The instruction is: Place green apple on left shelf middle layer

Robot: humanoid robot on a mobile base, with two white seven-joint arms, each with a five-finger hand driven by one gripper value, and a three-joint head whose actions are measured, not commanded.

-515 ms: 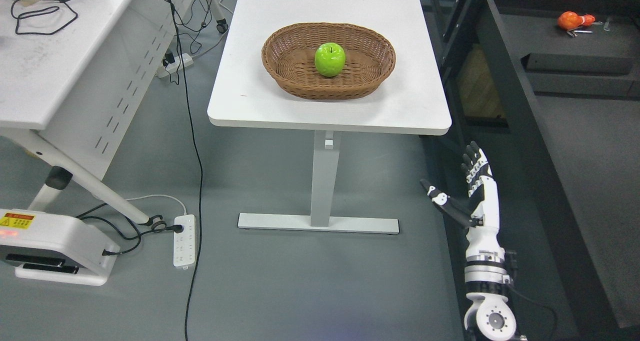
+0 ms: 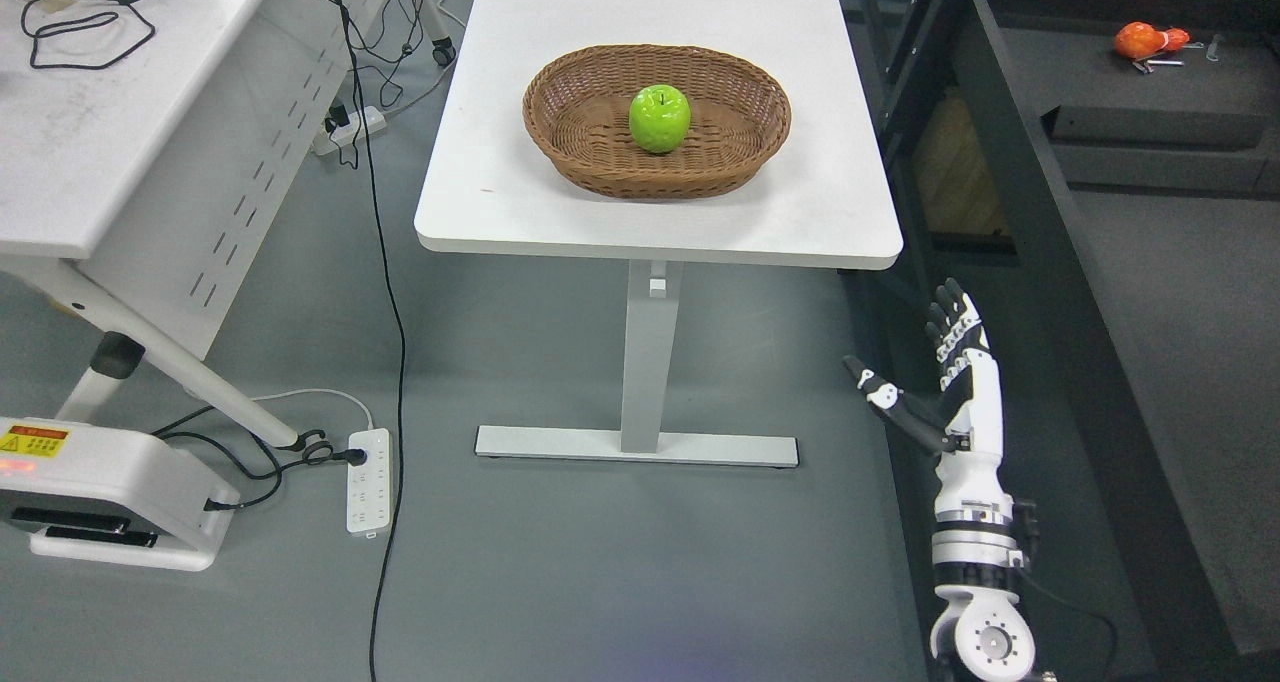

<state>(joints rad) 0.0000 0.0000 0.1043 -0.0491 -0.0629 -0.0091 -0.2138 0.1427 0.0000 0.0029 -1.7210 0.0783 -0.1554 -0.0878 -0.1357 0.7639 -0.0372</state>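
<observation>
right hand [image 2: 945, 382] had crept up a touch versus half a second earlier, fingertips slightly higher and closer to the table [image 2: 480, 212] edge, thumb splayed out to the left. fingers were extended and relaxed, holding nothing. that was the only real change; the arm was low at the lower right, below the tabletop and well apart from the target. green apple [image 2: 660, 118] sat upright, stem up, in the middle of the wicker basket [image 2: 560, 132] on the white table, same spot as in the earlier frame, untouched. basket hadn't shifted either, and the camera view looked unchanged. left arm wasn't in view at all. reading: this was the very start of the reach, pick not begun, nothing of the task done yet. small lift suggests the right arm was being raised toward the basket, but it needed to clear the table edge first, so clipping the rim from underneath was the obvious risk. dark shelving [image 2: 1010, 192] showed on the right side of the view with an orange object [image 2: 1140, 40] on it; the left shelf named in the task couldn't be identified from this view.
</observation>
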